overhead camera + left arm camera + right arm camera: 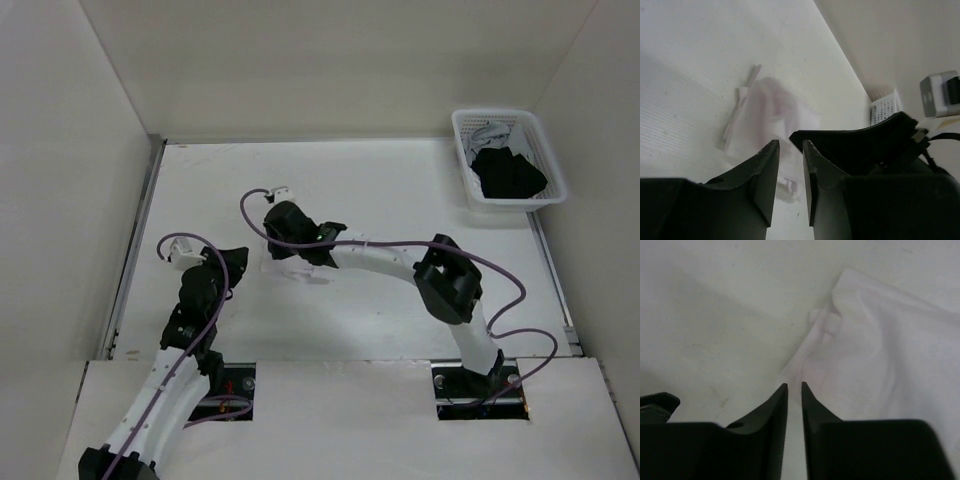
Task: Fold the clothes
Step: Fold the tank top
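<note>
- Clothes lie bunched just ahead-right of our right end effector, the nearer one; jaws slightly apart, empty.
- Our left end effector: slightly apart, clothes farther ahead.

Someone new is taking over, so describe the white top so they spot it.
Find the middle of the white table, where the right gripper reaches. The top lies bunched at its tips, nearly blending into the table. Unlike the black cloth in the far-right basket, it is white and lies outside.
</note>
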